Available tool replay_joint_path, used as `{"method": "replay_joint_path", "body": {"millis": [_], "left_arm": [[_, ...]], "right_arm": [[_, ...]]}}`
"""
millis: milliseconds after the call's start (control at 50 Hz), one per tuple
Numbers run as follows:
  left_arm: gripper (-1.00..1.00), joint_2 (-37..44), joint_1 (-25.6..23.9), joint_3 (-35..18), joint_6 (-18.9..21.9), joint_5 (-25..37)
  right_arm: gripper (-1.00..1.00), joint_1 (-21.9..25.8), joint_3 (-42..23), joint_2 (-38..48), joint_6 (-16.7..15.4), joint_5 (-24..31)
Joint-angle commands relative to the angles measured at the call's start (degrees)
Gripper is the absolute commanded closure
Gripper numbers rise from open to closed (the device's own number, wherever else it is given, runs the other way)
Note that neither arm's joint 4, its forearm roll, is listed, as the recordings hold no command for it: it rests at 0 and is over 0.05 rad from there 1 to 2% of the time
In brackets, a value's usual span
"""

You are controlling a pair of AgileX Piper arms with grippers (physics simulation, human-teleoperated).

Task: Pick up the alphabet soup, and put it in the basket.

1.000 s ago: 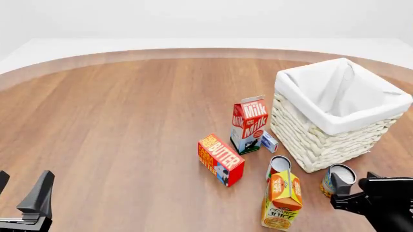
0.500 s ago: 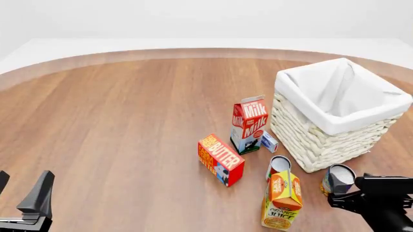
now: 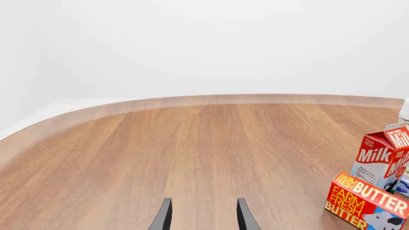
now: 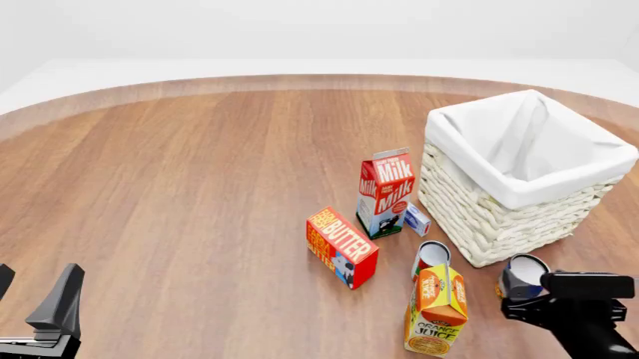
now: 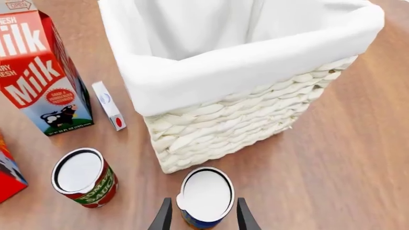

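Closing in: right gripper (image 5: 203, 218) sliding left since a second ago, open fingers now straddling alphabet soup (image 5: 204, 196), not yet squeezing. Grasp imminent; basket (image 5: 255, 76) just beyond. Left gripper (image 3: 202, 218) idling, open, empty.

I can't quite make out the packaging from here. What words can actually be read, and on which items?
"Milk": red and white milk carton.
"FARM FRESH BUTTER": red and orange butter box.
"ORANGE JUICE": orange juice carton.
Both cans' labels and the small white box's print: too small or hidden.
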Motion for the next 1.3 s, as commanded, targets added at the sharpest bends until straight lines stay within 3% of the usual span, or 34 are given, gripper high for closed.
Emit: {"method": "replay_joint_path", "body": {"millis": [20,680,700,1040,1300], "left_arm": [[-1.00,0.00,0.00,0.00,0.00,0.00],[-1.00,0.00,0.00,0.00,0.00,0.00],[-1.00,0.00,0.00,0.00,0.00,0.00],[-1.00,0.00,0.00,0.00,0.00,0.00],[-1.00,0.00,0.00,0.00,0.00,0.00]], "right_arm": [[-1.00,-0.61,0.01,12.72,0.73,-10.47],[-1.00,-0.95,0.03,19.91,1.16,-15.52],[1.00,-0.82,0.03,19.94,1.25,-15.57],[1.00,-0.76,0.01,16.52,1.43,-12.97],[1.00,-1.00,0.03,6.91,1.30,-4.84]]}}
